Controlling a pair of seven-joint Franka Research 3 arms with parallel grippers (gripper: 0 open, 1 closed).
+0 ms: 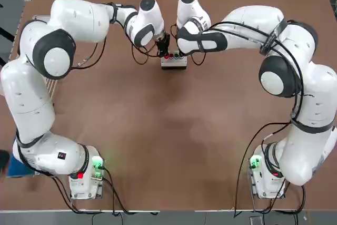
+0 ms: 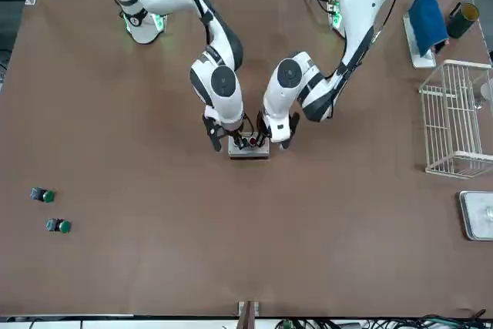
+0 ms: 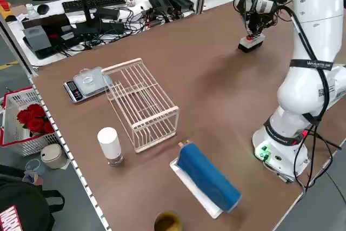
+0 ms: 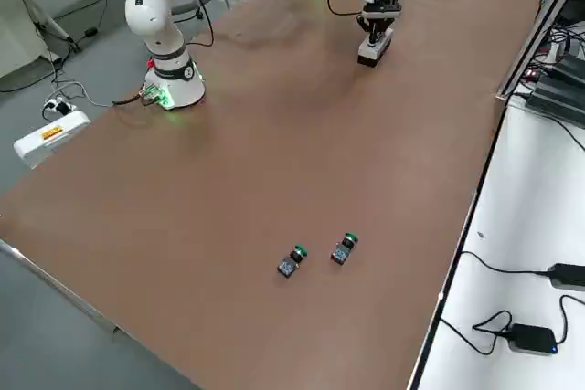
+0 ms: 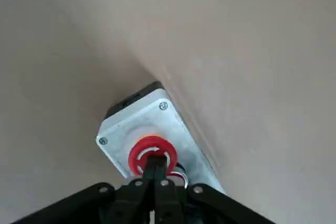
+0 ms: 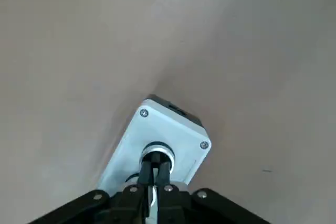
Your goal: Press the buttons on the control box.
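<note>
The control box [image 1: 173, 61] sits mid-table toward the far edge. Over its ends, the left gripper [image 5: 155, 165], fingers pressed together, touches a red button [image 5: 151, 153]; the right gripper [image 6: 153, 169], likewise closed, touches the dark button [image 6: 156, 153].

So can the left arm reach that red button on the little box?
Yes, it looks so. The left gripper has its fingers shut together, with their tips right on the red button at one end of the control box. Nothing is in its way; the right gripper works the other end.
</note>
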